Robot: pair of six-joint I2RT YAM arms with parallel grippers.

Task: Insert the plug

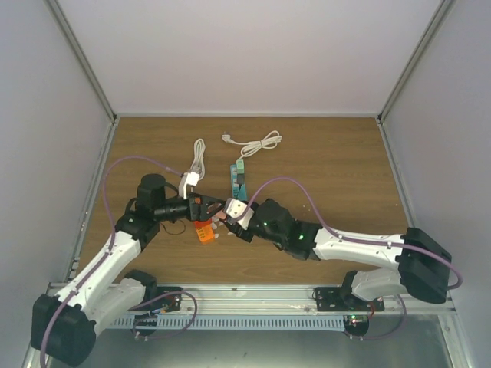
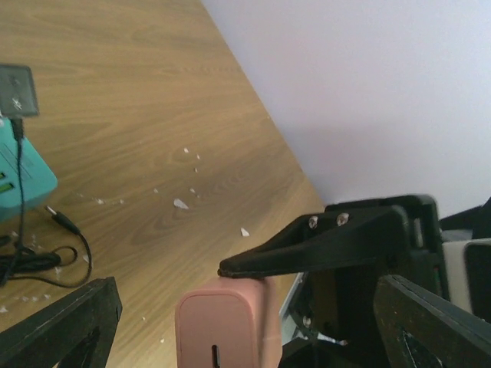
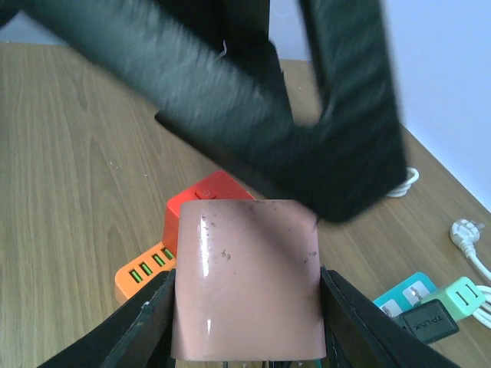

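Two jaws of your right gripper pinch a glossy, pinkish boxy block; your left gripper gapes wide, empty. Matte black plug touches the teal strip.

A pinkish block sits clamped in the right gripper. Just past that gripper lies an orange power strip (green sockets, red end); a teal power strip lies near it, a coiled white cord well beyond, on the wooden desk.
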